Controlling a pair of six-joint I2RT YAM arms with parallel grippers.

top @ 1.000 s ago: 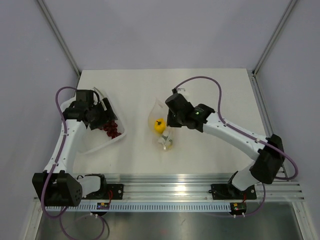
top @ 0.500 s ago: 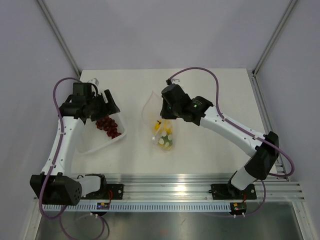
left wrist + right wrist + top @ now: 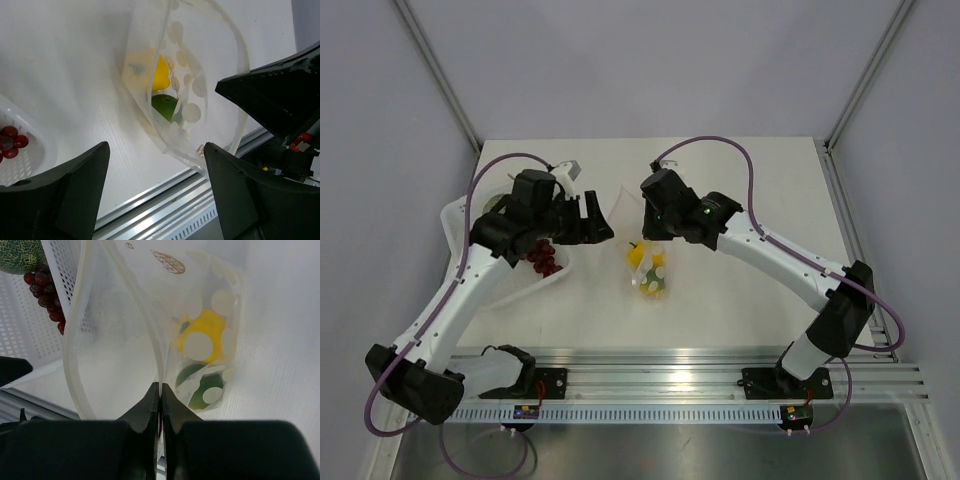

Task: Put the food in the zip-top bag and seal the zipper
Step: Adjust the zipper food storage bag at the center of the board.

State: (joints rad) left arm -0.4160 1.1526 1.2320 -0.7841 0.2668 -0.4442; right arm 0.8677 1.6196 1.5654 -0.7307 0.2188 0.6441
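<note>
The right end effector (image 3: 160,399) is fully closed, pinching one thin wall of the bag (image 3: 125,340) at its mouth. In the top view it (image 3: 656,236) sits at 12 o'clock of the bag (image 3: 647,268), which is near the bench (image 3: 740,170) centre. The bag is a floppy clear film pouch printed with pale round dots. Its mouth gapes in a wide loop, edged by the whitish zipper (image 3: 75,357) strip, which is unsealed.

Both fruits are inside, at the bag's closed end. The yellow one (image 3: 207,322) is a bell pepper with a dark stem. The green fruit (image 3: 192,385) is glossy and touches it, lying at 6 o'clock of the pepper in the top view.

The left end effector (image 3: 156,150) is wide open and holds nothing. It (image 3: 596,226) is at 10 o'clock of the bag, apart from it.

A white perforated rigid tray (image 3: 460,215) lies at 9 o'clock of the bag and holds dark red grapes (image 3: 542,258).
</note>
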